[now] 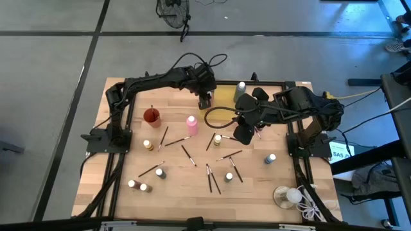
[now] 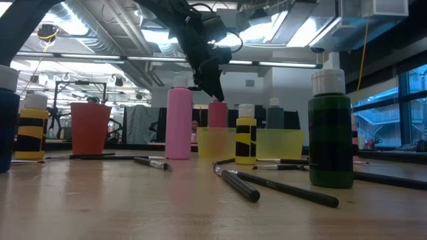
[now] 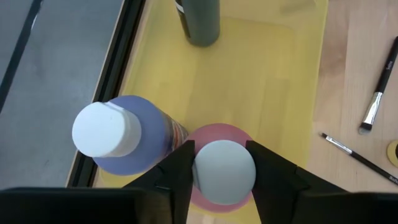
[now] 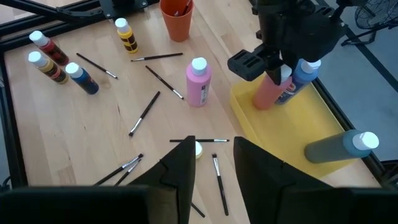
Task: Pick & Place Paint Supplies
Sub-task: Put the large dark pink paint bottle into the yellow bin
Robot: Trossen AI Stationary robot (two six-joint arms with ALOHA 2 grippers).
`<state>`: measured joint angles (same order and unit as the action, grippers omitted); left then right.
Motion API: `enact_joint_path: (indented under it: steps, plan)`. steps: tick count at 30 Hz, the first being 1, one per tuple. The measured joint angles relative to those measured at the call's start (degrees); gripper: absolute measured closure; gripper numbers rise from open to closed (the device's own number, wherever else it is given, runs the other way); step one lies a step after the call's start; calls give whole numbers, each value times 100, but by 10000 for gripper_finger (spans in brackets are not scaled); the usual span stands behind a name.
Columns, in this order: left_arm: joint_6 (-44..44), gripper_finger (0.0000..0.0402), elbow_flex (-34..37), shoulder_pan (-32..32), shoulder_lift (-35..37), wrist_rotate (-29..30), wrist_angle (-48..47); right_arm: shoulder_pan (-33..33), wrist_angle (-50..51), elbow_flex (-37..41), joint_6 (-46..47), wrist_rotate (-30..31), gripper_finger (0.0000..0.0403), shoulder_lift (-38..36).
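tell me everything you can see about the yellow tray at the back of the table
The yellow tray is a shallow, translucent, plastic-looking bin with low walls, lying flat at the table's back edge near the middle. Three white-capped bottles stand inside: a grey bottle, a blue bottle and a salmon-pink bottle, the last two side by side. The left gripper reaches down into the tray, its fingers either side of the pink bottle's cap. The right arm hangs just in front of the tray.
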<state>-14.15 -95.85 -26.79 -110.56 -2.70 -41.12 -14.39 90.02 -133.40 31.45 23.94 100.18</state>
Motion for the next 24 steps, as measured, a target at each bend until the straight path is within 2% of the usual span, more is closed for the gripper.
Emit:
enact_joint_path:
  steps: [24]
  plan:
    - [-194, 226, 0, 0, 144, 178, -137, -2, 0, 0, -1, 0, 290, 0]
